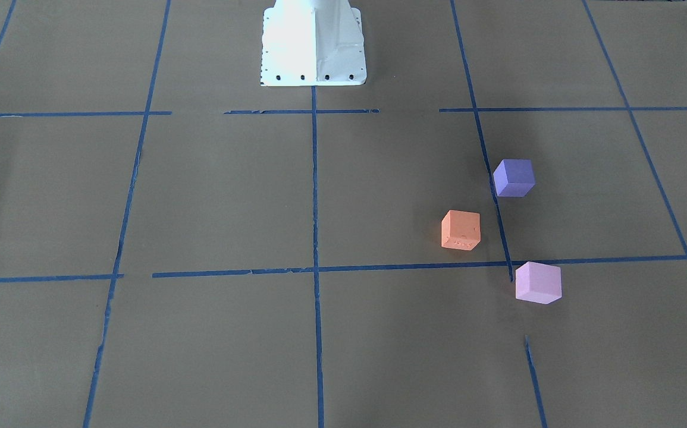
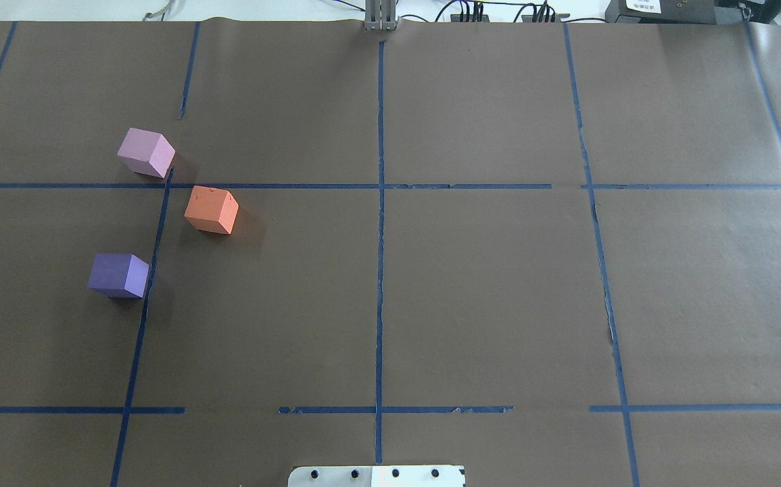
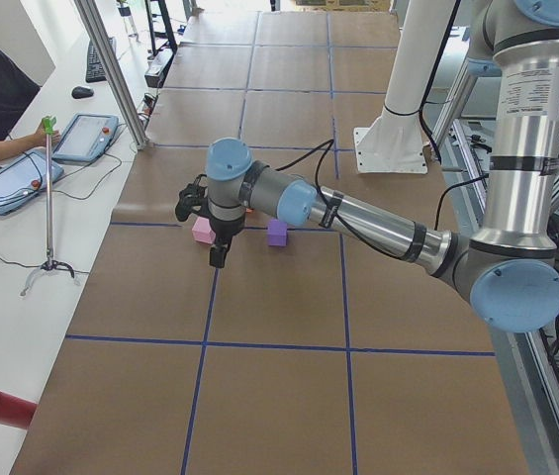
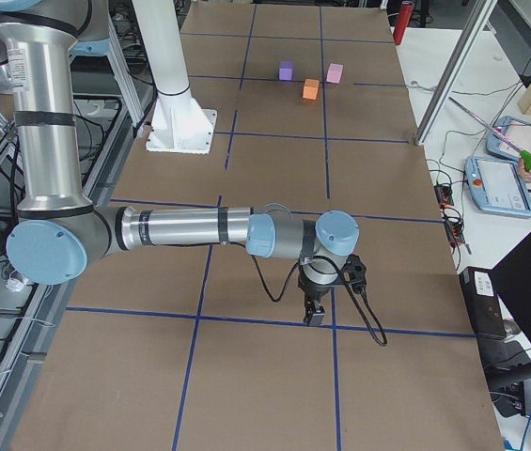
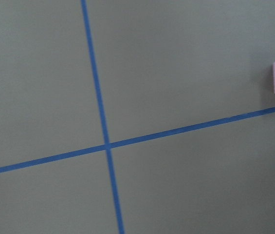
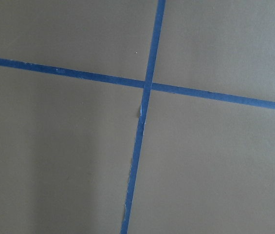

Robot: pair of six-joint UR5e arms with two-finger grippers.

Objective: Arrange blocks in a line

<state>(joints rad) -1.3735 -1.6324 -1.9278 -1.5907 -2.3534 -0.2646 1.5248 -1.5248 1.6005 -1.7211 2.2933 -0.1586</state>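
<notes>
The pink block [image 2: 146, 153] is lying far on the left half of the desk [image 2: 485, 291], the orange block [image 2: 211, 210] nearer and slightly right, the violet-blue block [image 2: 119, 274] nearest, all apart. The left tool [image 3: 218, 259] is hanging left of them, the right tool [image 4: 315, 318] well to the right; whether either is clenched, I cannot tell.

My feeds show the table [image 1: 212, 196] in matte brown, ruled into a grid by blue tape lines [image 1: 315, 190]. Each cube is one plain colour: orange block [image 1: 461, 230], violet-blue block [image 1: 514, 177], pale pink-lilac block [image 1: 538, 283]. The robot base [image 1: 312, 44] is white. The left arm [image 3: 378, 226] and right arm [image 4: 180, 228] are silver-grey with light-blue joint caps [image 3: 228, 158]. I read the left hand [image 3: 218, 259] and right hand [image 4: 315, 318] as black.
</notes>
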